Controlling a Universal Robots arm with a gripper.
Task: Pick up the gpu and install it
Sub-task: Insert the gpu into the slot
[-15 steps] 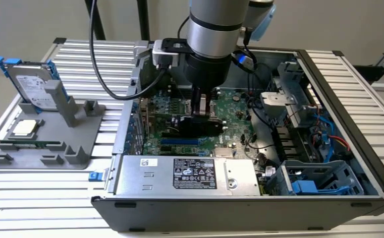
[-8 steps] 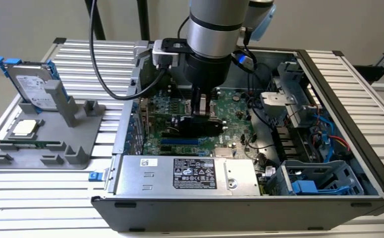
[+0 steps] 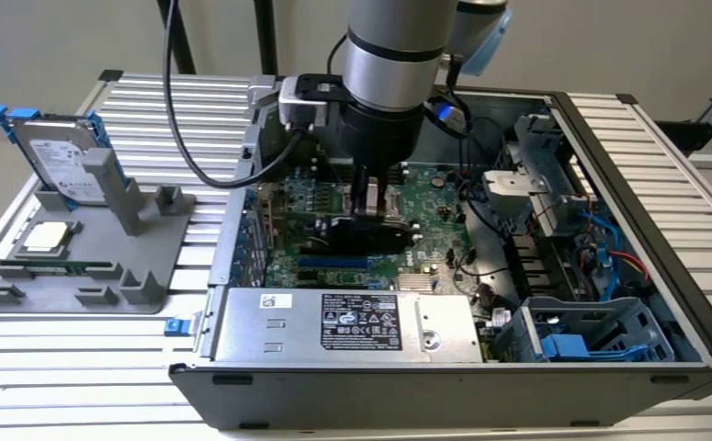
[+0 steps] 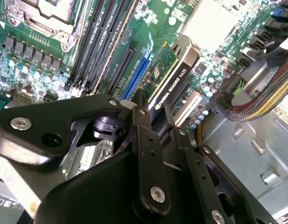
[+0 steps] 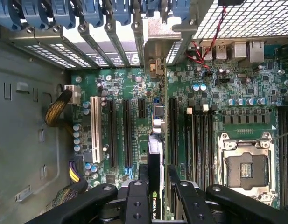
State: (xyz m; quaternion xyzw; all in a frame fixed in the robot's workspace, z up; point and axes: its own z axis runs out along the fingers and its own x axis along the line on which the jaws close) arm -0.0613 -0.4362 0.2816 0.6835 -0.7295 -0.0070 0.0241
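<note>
My fingers (image 5: 155, 198) pinch the gpu (image 5: 155, 158) by its top edge, poised edge-down over the motherboard (image 5: 134, 88) slots inside the case; it's light, stiff and fragile, so I'd judge gripping the cooler's rim safest

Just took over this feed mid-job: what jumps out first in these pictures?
The arm reaches down into the open PC case, its gripper shut on the gpu, held edge-on just above the green motherboard among the slots. In the first wrist view, the empty CPU socket lies beside them. Outside the case, at the exterior view's left, a hard drive stands upright in a grey holder.
</note>
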